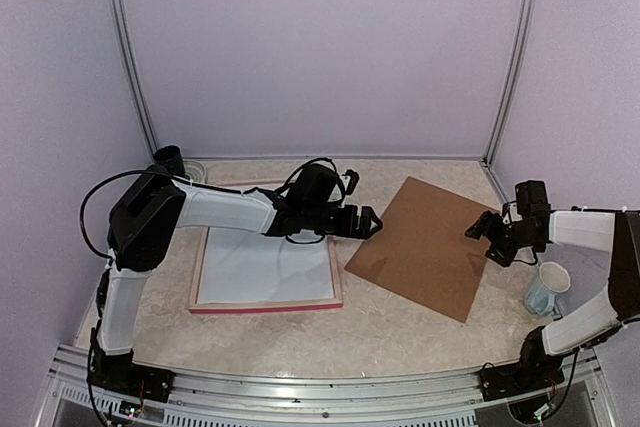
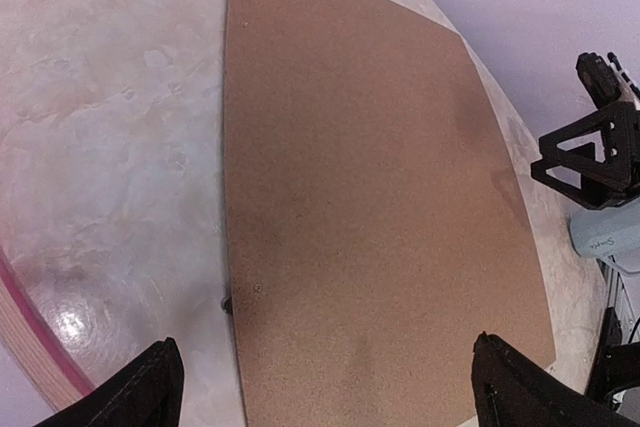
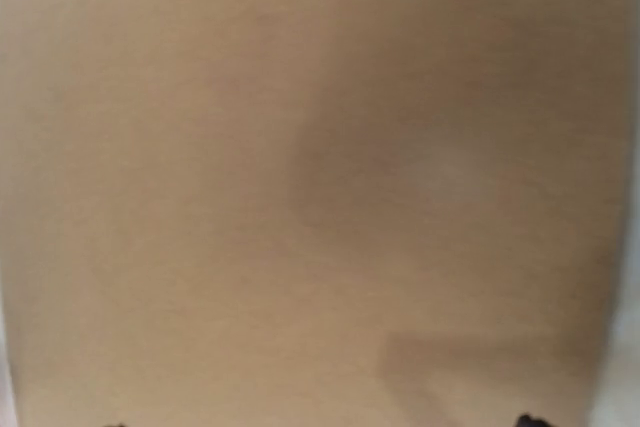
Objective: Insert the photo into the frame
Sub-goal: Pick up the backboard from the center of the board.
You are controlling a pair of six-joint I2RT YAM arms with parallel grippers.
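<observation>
Bolted to the aluminium rail point(image 1: 320, 387) at the near edge, both arm bases stand on a table point(image 1: 400, 332) with a beige, marbled top. Plain lilac walls point(image 1: 320, 47) close it in, with metal posts point(image 1: 128, 57) at the corners.

On the left half lies the frame point(image 1: 265, 305), flat, with a bright pink-red near edge and a pale wood rim facing up. A white sheet point(image 1: 265, 265) fills its opening. No printed side shows, so I cannot tell whether this is the photo.

Just right of the frame a brown backing board point(image 1: 425, 247) lies flat, turned cornerwise. The left gripper point(image 1: 372, 221) hovers at its left corner with jaws wide apart and nothing between its fingertips point(image 2: 140, 392). The right gripper point(image 1: 487, 239) hangs over the opposite corner, jaws also apart; its own camera shows only blurred brown board. A pale mug point(image 1: 546, 289) stands near the right arm, and a dark cylinder point(image 1: 168, 159) stands in the far left corner.
</observation>
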